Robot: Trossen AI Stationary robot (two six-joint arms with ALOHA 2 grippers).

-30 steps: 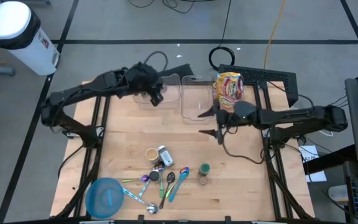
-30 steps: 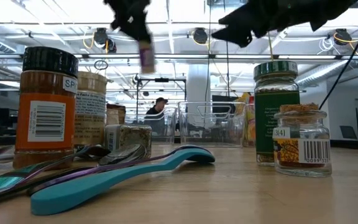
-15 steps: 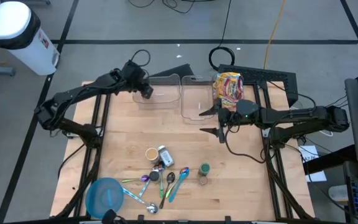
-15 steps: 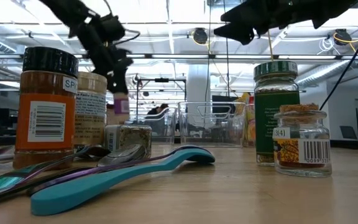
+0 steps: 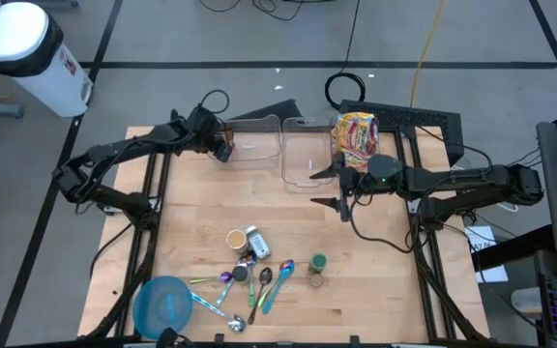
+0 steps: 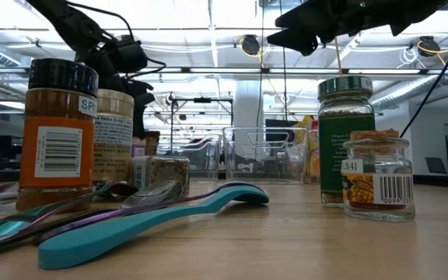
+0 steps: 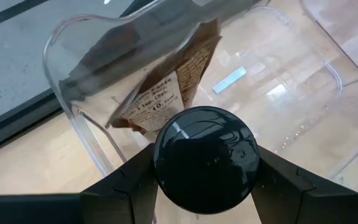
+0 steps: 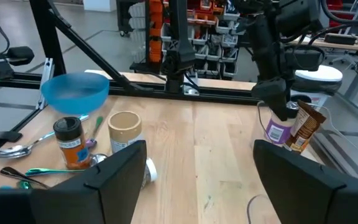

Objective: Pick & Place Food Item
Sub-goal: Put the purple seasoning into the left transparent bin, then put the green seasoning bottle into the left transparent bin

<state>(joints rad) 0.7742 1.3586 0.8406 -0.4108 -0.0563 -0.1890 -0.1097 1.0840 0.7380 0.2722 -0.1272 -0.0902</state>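
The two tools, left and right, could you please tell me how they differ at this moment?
The left tool grips a black-capped jar at the left clear bin; the right tool is empty. The left is closed on the jar's cap; the right stands open. The left is at the table's far edge; the right hovers nearer the middle. Both are dark and two-fingered.

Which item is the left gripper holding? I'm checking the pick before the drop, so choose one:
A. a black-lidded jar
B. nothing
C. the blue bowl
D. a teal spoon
A: in the left wrist view the left gripper has its fingers clamped on a black-lidded jar, poised over the clear bin.
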